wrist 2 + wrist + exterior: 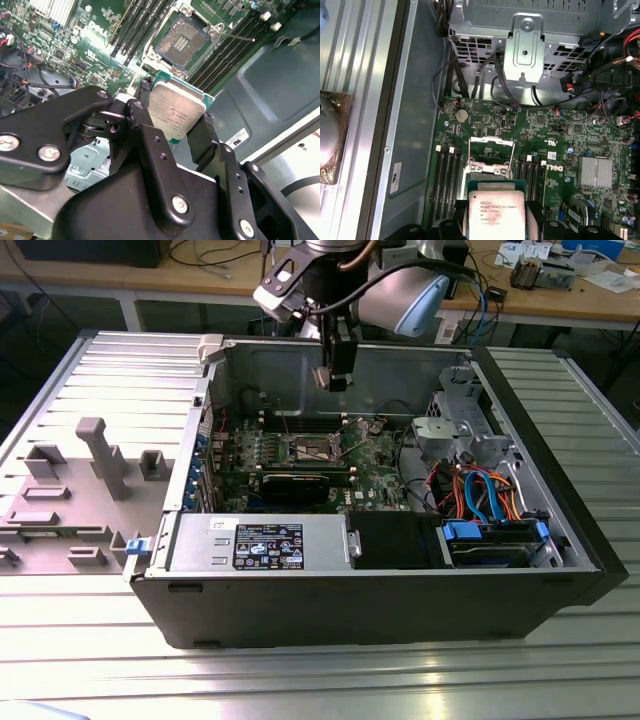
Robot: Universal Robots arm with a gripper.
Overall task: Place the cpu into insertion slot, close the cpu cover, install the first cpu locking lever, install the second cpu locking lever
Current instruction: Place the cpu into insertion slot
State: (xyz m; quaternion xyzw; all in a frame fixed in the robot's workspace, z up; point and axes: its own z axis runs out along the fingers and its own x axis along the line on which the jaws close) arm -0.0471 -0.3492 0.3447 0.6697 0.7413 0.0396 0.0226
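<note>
My gripper (333, 377) hangs inside the open computer case (380, 615), above the motherboard (370, 475). It is shut on the cpu (175, 111), a small square chip with a dull silver face and a green edge, clamped between the black fingers (145, 125) in both wrist views. The cpu (496, 214) hovers just short of the insertion slot (487, 172), apart from it. The bare insertion slot (182, 42) shows its pin field. The cpu cover (491, 148) stands raised at the slot's far side. A thin locking lever (240, 37) sticks out beside the slot.
Memory slots (447, 180) flank the slot on both sides. A metal drive cage (450, 430) and orange and blue cables (480, 490) fill the case toward the exterior view's right. A power supply (260, 540) lies at the front. Grey fixtures (100, 455) stand on the ribbed table.
</note>
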